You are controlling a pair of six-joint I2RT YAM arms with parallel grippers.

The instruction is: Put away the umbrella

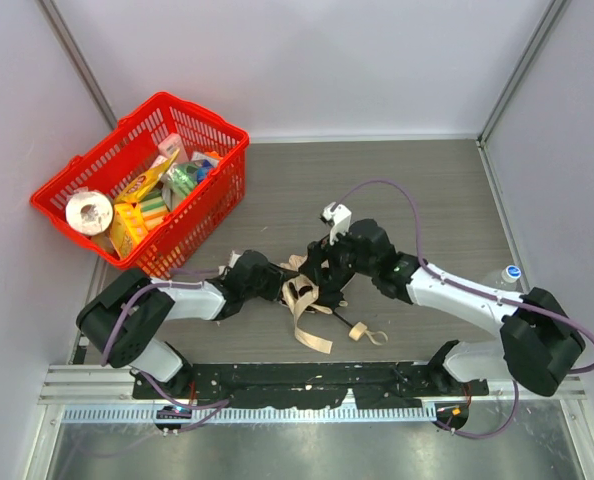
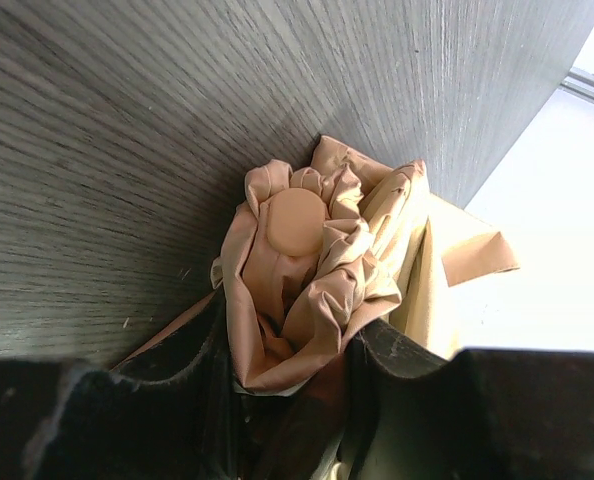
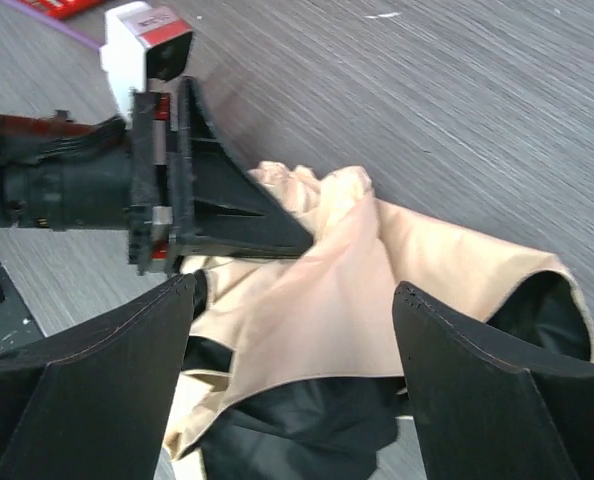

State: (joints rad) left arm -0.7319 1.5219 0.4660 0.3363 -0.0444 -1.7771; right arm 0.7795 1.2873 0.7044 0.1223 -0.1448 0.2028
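At the far left corner of my grey wood-grain counter (image 1: 417, 170) stands a red plastic mesh basket (image 1: 199, 222), set at an angle, its left side close against the white wall. Inside it, a white toilet roll (image 1: 89, 212) lies at the near left end. Beside the roll sit a yellow snack packet (image 1: 147, 180), a striped carton (image 1: 149, 212) and a green packet (image 1: 182, 180), crowded together. On my right, at the counter's edge by the wall, stands a clear bottle with a blue cap (image 1: 511, 272).
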